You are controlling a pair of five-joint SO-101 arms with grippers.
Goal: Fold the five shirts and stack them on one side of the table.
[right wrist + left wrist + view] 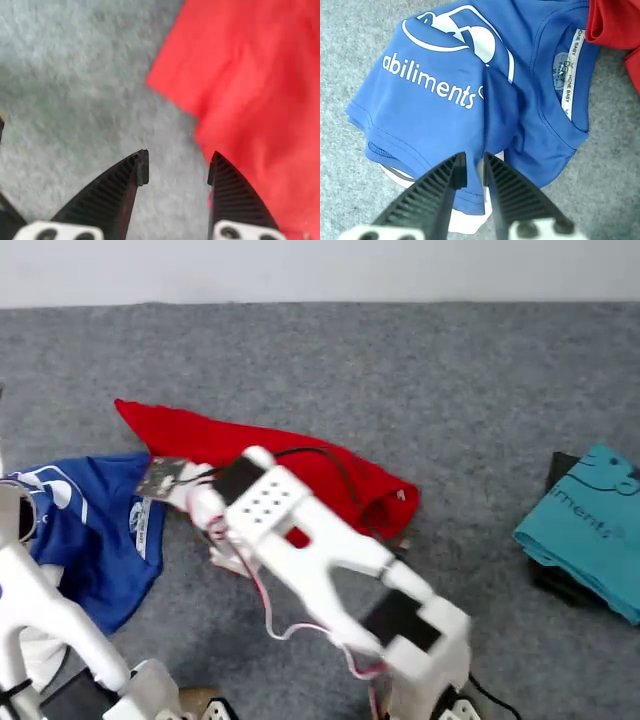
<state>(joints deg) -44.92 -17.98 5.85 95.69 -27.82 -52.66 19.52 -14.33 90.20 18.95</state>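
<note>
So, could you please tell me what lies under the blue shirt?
White fabric peeks out beneath the blue shirt at its hem; the rest is covered, so what it is cannot be told.

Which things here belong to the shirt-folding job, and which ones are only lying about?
For the job: red shirt, blue shirt, white shirt under it, teal shirt, dark shirt beneath the teal one.
Only there: grey table cover, arm cable.
</note>
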